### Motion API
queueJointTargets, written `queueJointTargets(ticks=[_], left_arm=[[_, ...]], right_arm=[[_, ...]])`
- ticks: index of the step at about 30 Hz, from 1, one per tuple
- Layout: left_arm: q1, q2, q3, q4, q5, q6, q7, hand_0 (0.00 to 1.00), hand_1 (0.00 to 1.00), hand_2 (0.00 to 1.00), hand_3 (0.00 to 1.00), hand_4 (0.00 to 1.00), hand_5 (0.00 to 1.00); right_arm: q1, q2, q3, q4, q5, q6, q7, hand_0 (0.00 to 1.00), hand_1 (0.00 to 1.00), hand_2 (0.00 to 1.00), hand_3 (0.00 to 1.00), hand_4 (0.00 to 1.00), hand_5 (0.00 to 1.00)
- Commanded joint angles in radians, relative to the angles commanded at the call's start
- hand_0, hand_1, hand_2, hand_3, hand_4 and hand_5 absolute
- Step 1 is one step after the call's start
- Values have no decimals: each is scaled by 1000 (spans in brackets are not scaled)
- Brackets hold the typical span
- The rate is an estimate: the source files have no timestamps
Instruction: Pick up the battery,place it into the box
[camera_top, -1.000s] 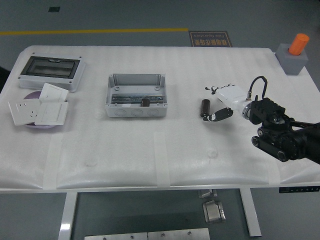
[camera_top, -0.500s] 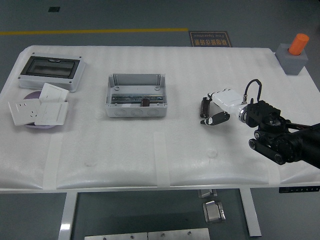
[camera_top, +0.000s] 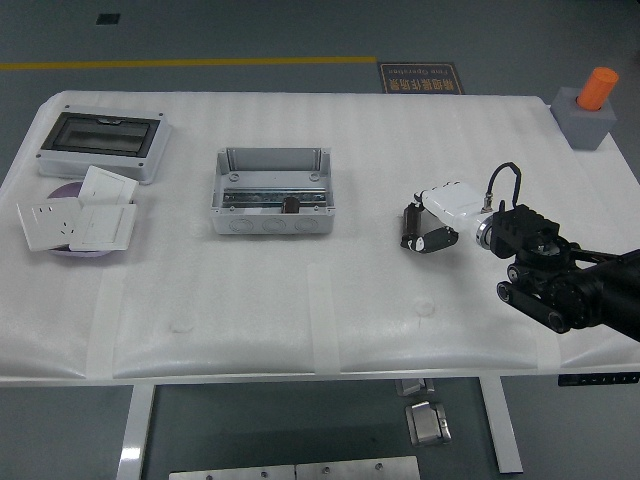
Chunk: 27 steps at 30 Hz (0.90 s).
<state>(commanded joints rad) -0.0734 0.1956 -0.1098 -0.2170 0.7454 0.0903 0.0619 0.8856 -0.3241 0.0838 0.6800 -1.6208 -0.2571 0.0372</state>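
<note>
The right hand (camera_top: 432, 218) is down at the battery (camera_top: 409, 222), dark fingers (camera_top: 436, 240) curling round the small dark cylinder on the table (camera_top: 380, 300), though I can't tell whether they grip it yet. The grey box (camera_top: 270, 190) sits open-topped well to the left, so a firm hold looks needed before the carry.

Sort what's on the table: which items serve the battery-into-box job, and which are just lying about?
Job:
- battery, dark cylinder at the right hand's fingers
- open grey box, a dark cylinder already inside

Lying about:
- breaker enclosure
- wall sockets on a purple disc
- orange cylinder on its grey block
</note>
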Motion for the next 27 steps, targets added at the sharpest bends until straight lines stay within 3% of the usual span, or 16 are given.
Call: queueJointTargets(ticks=[4,9,16,22,27], left_arm=[[-1,0,2,0,-3,2,-2,597,618,443,610,456,505],[1,-1,-1,0,1,3,-2,597,619,443,611,456,506],[5,-3,-12,2,14,1,4,597,619,442,611,456,511],[5,-2,-15,2,17,-2,7,597,619,443,611,456,511],[6,0,-21,1,25,-5,10,597,619,443,611,457,512]], right_arm=[[0,-5,-9,10,3,-12,1,820,676,631,634,740,481],[5,-32,-41,83,24,-86,-16,816,668,627,633,736,480],[10,-52,98,228,-102,-115,-58,810,667,624,632,731,480],[19,3,230,321,-151,-123,-72,814,666,623,631,731,487],[37,76,274,306,-136,-122,-70,814,664,623,631,730,495]])
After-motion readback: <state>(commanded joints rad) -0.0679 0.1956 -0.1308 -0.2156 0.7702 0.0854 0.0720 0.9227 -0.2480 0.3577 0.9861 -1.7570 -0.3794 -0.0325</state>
